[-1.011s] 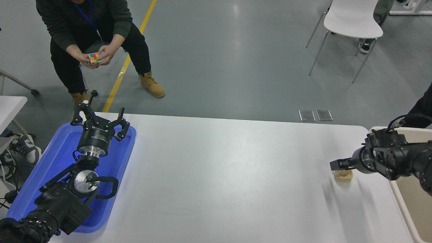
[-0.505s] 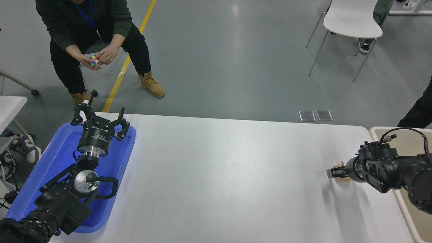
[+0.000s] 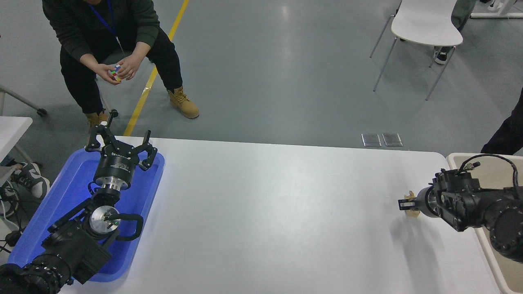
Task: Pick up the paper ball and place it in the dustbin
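The paper ball (image 3: 413,212), a small tan wad, sits between the fingers of my right gripper (image 3: 405,203) near the table's right end. Bits of tan show above and below the black fingers. The gripper is shut on the ball and holds it just over the white table, with a faint shadow below it. The dustbin (image 3: 453,157), beige with a pale rim, stands at the table's right edge, right behind the right arm, which covers part of it. My left gripper (image 3: 121,136) is open and parked over the blue tray (image 3: 61,196) at the lower left.
A person (image 3: 102,36) crouches beyond the table's far left corner, turning a coloured cube (image 3: 115,72) in both hands. A white chair (image 3: 427,24) stands at the top right. Another person's dark leg (image 3: 506,130) shows at the right edge, behind the dustbin.
My right gripper came down around the paper ball on the table, closed on it, and now holds it slightly raised. The left arm has not moved. The person keeps turning the cube.
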